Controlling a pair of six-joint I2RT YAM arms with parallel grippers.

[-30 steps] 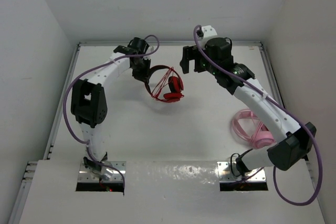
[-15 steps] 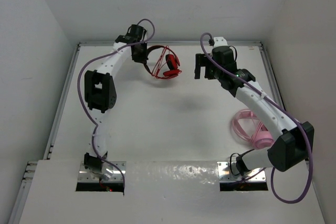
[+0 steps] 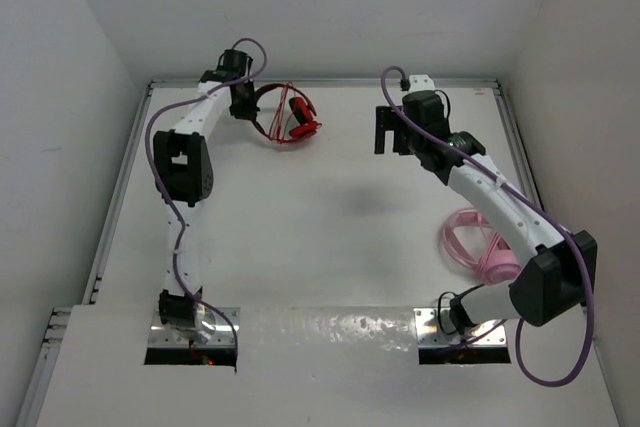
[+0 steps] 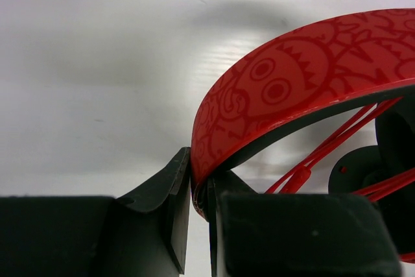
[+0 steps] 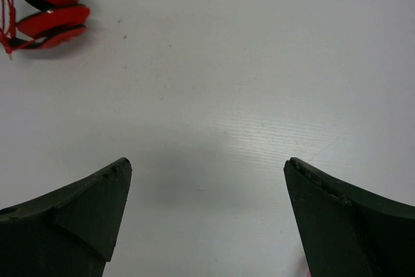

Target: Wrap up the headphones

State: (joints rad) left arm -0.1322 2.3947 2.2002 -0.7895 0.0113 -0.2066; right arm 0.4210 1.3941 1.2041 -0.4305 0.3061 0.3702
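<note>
Pinching the headphones [image 4: 279, 89] by their glossy, face-printed red arch, left pincer [image 4: 198, 189] holds; right pincer [image 5: 206, 163] gapes.

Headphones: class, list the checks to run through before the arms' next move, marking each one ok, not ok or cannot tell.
1. Grip: the left gripper is shut on the headband of the headphones: ok.
2. Free hand: the right gripper is open and empty: ok.
3. Clearance: the right gripper is apart from the headphones: ok.
4. Wrap: strands of the cable cross under the headband; whether it is fully wound: cannot tell.
5. Clutter: the pink bundle lies well away from the headphones: ok.
</note>
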